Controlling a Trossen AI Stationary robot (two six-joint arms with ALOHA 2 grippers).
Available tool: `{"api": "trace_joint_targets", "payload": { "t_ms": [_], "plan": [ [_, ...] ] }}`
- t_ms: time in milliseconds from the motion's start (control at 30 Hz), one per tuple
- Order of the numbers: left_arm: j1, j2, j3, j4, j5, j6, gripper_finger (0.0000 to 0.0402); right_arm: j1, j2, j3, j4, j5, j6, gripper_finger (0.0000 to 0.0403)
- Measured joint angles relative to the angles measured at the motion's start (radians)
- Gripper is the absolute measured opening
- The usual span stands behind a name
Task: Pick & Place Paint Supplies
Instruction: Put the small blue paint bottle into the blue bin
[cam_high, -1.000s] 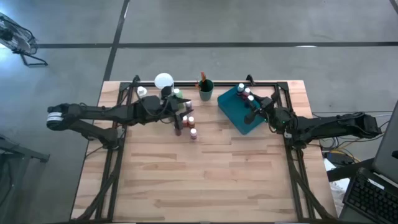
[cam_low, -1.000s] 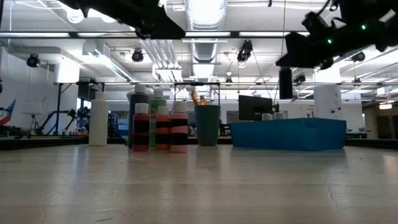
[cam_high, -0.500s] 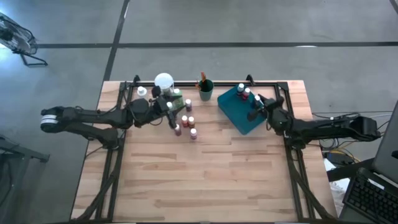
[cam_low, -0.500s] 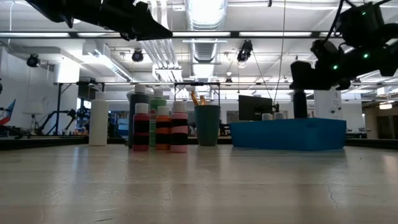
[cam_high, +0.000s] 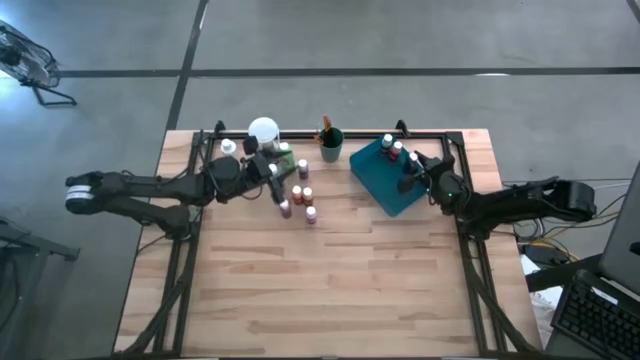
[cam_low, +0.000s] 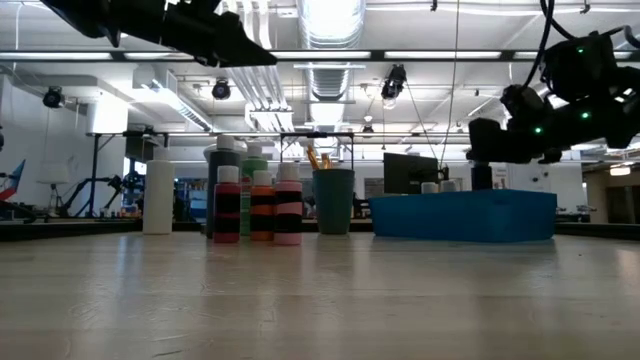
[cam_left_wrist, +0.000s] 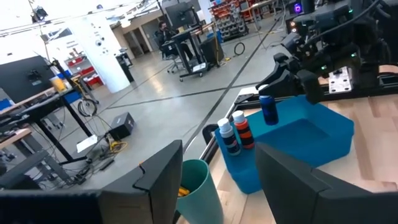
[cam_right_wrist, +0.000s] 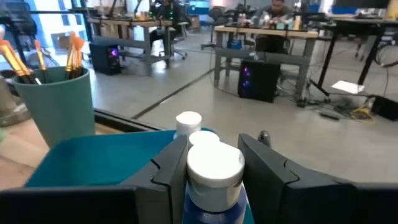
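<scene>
My right gripper (cam_high: 408, 182) is over the teal tray (cam_high: 383, 190) at the table's far right, shut on a blue white-capped paint bottle (cam_right_wrist: 214, 167). Two more capped bottles (cam_high: 397, 150) stand in the tray's far corner. My left gripper (cam_high: 268, 170) is open in the air above a cluster of red, maroon and green bottles (cam_high: 305, 193) standing on the table (cam_low: 262, 205); nothing is between its fingers (cam_left_wrist: 163, 180). A white bottle (cam_high: 228, 147) stands apart at the far left. Orange-tipped brushes stick up from a teal cup (cam_high: 331, 146). My right gripper pinches the blue bottle between its two fingers (cam_right_wrist: 166, 168), just below the white cap (cam_right_wrist: 215, 160). The bottle stays upright (cam_left_wrist: 268, 109) and hangs down into the tray (cam_low: 481, 176). The tray's near wall hides its base, so whether it stands on the tray floor cannot be told.
A round white-topped object (cam_high: 263, 130) sits at the far edge beside the left gripper. A dark frame rail (cam_high: 360, 133) runs along the far edge. The near half of the wooden table (cam_high: 330, 290) holds nothing.
My right gripper has come down with the blue bottle from above the tray until the bottle's lower end is below the tray's rim. My left gripper has drawn back from over the bottle cluster toward the table's left and far side, staying open.
</scene>
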Motion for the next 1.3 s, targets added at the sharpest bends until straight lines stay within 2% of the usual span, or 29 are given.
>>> {"api": "trace_joint_targets", "payload": {
  "t_ms": [233, 433, 600, 733, 867, 1300],
  "plan": [
    [0.016, 0.0, 0.0, 0.0, 0.0, 0.0, 0.0207, -0.038, 0.091, 0.005, 0.089, -0.026, 0.014, 0.0116],
    [0.022, 0.0, 0.0, 0.003, 0.0, 0.0, 0.0207, -0.056, 0.175, 0.087, 0.087, -0.017, 0.028, 0.0116],
    [0.025, 0.0, 0.0, 0.003, 0.0, 0.0, 0.0207, -0.055, 0.264, 0.122, 0.089, 0.028, 0.072, 0.0116],
    [0.028, 0.0, 0.0, 0.003, 0.0, 0.02, 0.0207, -0.042, 0.331, 0.098, 0.187, 0.043, 0.111, 0.0116],
    [0.036, 0.0, 0.0, 0.003, 0.0, 0.038, 0.0207, -0.025, 0.384, 0.092, 0.25, 0.087, 0.111, 0.0116],
    [0.052, 0.0, 0.0, 0.002, 0.0, 0.04, 0.0207, -0.019, 0.533, 0.096, 0.352, 0.137, 0.111, 0.0116]
  ]
}}
